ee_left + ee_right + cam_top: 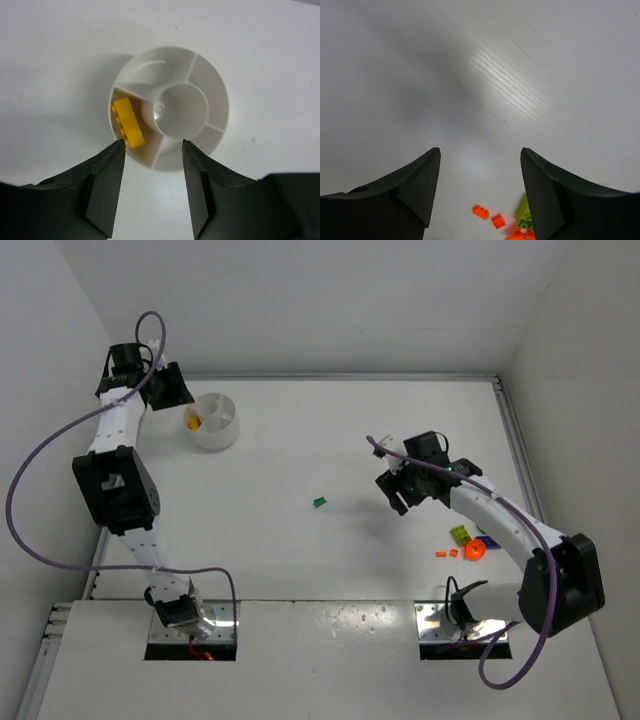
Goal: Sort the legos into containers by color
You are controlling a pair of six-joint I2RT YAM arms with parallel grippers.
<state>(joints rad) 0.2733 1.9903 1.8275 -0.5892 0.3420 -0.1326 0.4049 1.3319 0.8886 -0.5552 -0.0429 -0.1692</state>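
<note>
The white divided dish [214,421] stands at the back left, and a yellow brick [193,422] lies in one of its sections. The left wrist view shows the dish [210,85] and the yellow brick [127,121] just past my left gripper [153,144], which is open and empty. My left gripper [168,390] hovers by the dish's left rim. A small green brick [320,502] lies mid-table. At the right lie a lime brick [460,534], two small orange bricks [446,553], a round orange piece [474,551] and a blue brick [489,540]. My right gripper [400,490] is open and empty, left of that pile.
White walls close the table at the back, left and right. In the right wrist view the two orange bricks [488,215] and the lime brick [522,212] lie at the bottom edge between my open fingers [422,175].
</note>
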